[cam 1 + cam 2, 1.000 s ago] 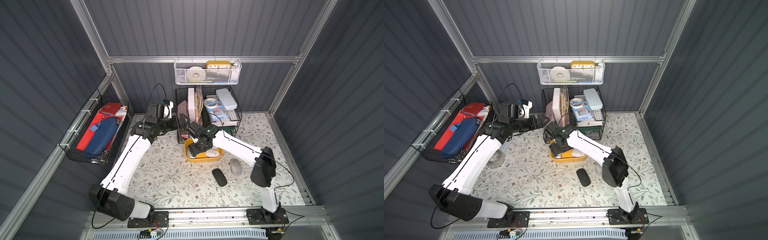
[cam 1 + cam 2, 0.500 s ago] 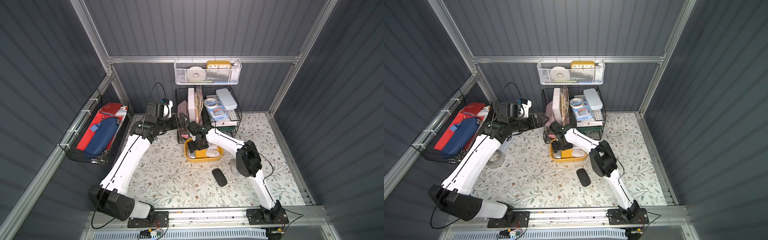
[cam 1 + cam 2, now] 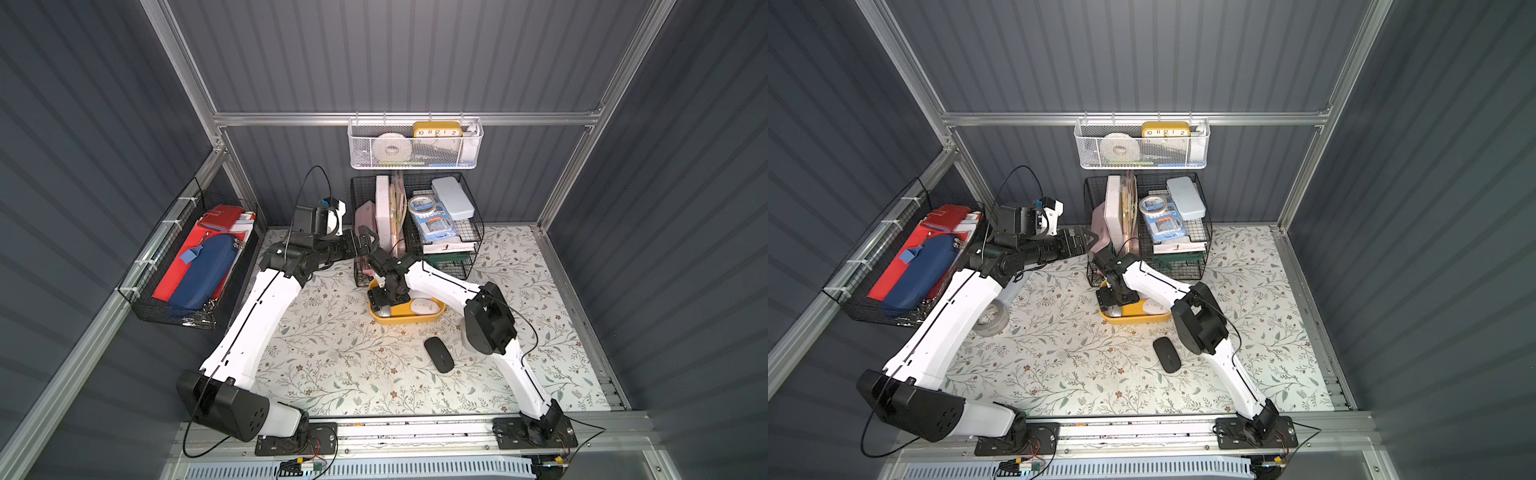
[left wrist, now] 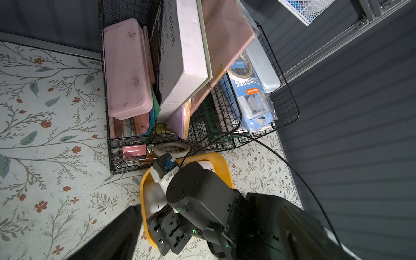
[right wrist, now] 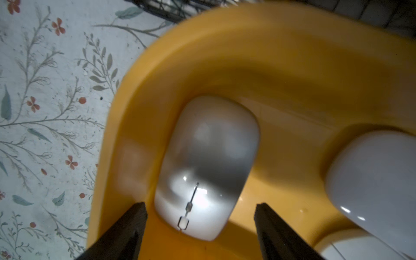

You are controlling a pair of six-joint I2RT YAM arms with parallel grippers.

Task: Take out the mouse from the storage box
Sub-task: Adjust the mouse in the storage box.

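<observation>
Nearest, a black mouse (image 3: 439, 354) lies on the flowered tabletop (image 3: 332, 361), outside the storage box (image 3: 405, 320). Behind it stands this yellow box, and the right hand (image 5: 200, 207) is lowered into its left end. There its two fingers (image 5: 126, 227) stand apart on both sides of a silver mouse (image 5: 207, 166), with a small gap on each side, so the hand is released and grasps nothing. A white mouse (image 5: 371, 180) lies beside it in the same box. Farther back, the left hand (image 3: 1088, 239) hangs spread wide and empty, next to the black wire basket (image 3: 478, 232). A white mesh basket (image 3: 415, 153) hangs on the back wall.
</observation>
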